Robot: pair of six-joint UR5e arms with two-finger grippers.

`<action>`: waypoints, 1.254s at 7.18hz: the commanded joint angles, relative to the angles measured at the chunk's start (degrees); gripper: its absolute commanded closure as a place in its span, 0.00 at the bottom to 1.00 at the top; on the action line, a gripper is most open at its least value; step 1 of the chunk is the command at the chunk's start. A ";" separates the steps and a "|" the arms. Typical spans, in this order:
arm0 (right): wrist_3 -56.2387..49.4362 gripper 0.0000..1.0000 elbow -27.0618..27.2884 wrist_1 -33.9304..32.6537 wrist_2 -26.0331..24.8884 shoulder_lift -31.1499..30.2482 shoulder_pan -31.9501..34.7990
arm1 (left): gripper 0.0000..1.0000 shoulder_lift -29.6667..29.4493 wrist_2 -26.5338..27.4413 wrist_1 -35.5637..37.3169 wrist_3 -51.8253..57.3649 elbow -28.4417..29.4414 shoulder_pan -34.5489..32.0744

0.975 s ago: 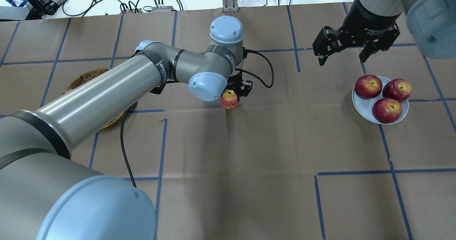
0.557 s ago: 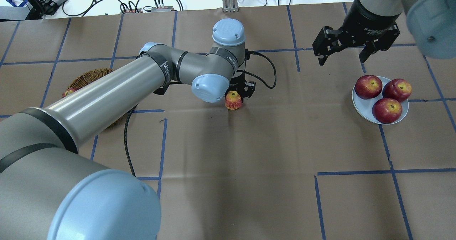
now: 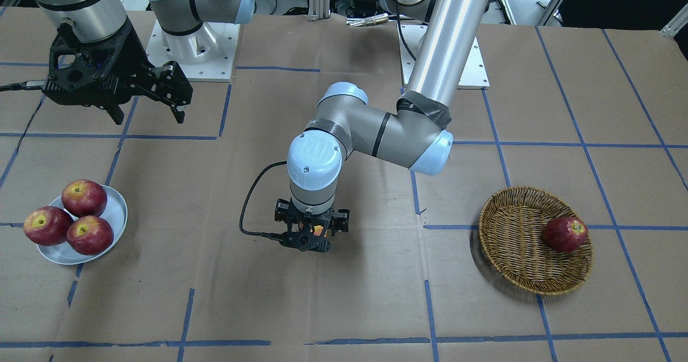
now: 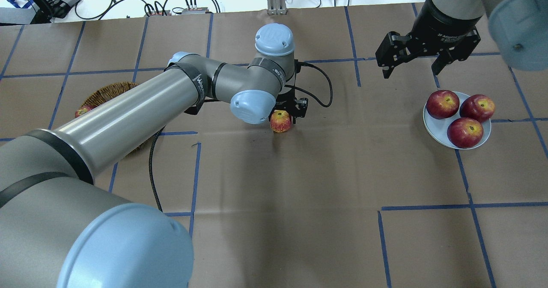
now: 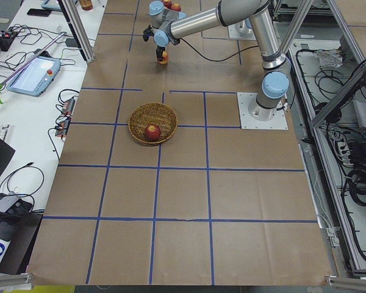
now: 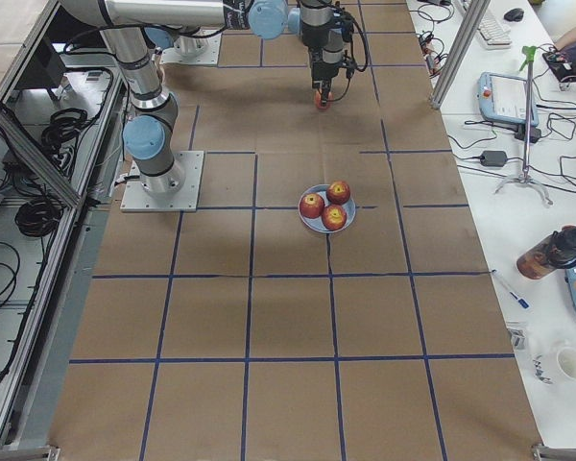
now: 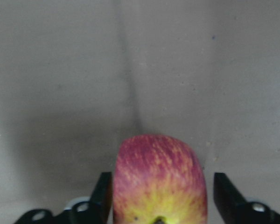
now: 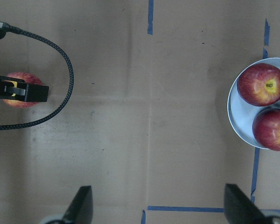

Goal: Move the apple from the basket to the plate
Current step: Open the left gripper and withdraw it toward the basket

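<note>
The streaked apple (image 4: 280,121) stands stem-up on the brown paper at mid-table, away from the wicker basket (image 3: 516,243) and the metal plate (image 3: 115,211). My left gripper (image 4: 286,113) points straight down over it. In the left wrist view the apple (image 7: 159,182) sits between the jaws, with a thin gap on each side, wider on the right. The gripper is open around it. My right gripper (image 4: 413,67) hangs open and empty above the table, behind the plate (image 4: 432,127).
Three dark-red apples (image 4: 464,132) fill the plate. One dark-red apple (image 3: 564,234) lies in the basket. The left arm's black cable (image 4: 150,168) loops over the table beside the left gripper. Blue tape lines cross the paper.
The left gripper moved slightly right with the apple, which went from tilted to upright, then stayed still. The right arm has not moved.
</note>
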 commanded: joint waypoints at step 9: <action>7.95 0.00 0.01 -1.84 0.35 3.67 3.93 | 0.01 41.05 2.33 -27.14 22.09 -11.04 17.80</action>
